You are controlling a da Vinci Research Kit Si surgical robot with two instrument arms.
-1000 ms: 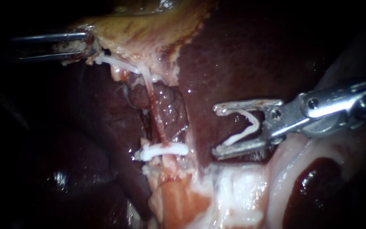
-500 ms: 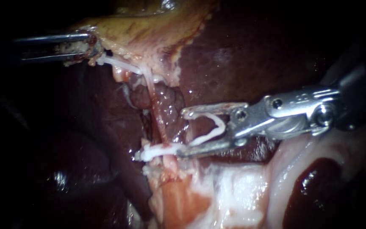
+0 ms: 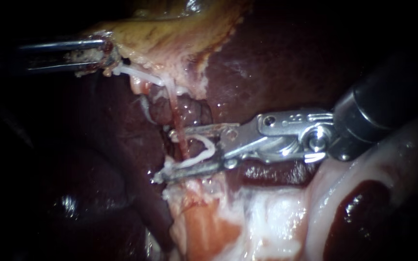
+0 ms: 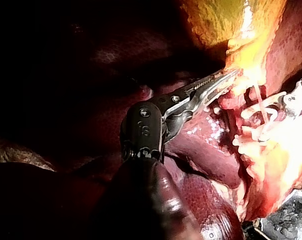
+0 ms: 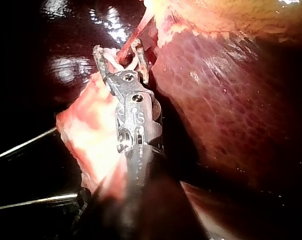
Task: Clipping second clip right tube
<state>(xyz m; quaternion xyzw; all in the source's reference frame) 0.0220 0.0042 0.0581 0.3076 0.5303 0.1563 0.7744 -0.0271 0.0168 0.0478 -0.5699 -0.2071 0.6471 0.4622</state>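
Observation:
A thin reddish tube runs down from the yellowish gallbladder to pale tissue below. My right instrument comes in from the right with its jaws open and a white clip seated in them. The jaws straddle the tube, and the lower jaw lies over a white clip fixed on the tube. In the right wrist view the right instrument's jaws bracket the tube. My left instrument is shut on the gallbladder's edge at the upper left, as its own wrist view shows.
Dark red liver fills the right and the upper right. White fatty tissue lies below the right instrument. A dark red lobe sits at the lower right. The left side is dark.
My right instrument has moved left from over the liver, and its open jaws with the clip now reach around the tube just above the fixed clip. The left instrument has held still.

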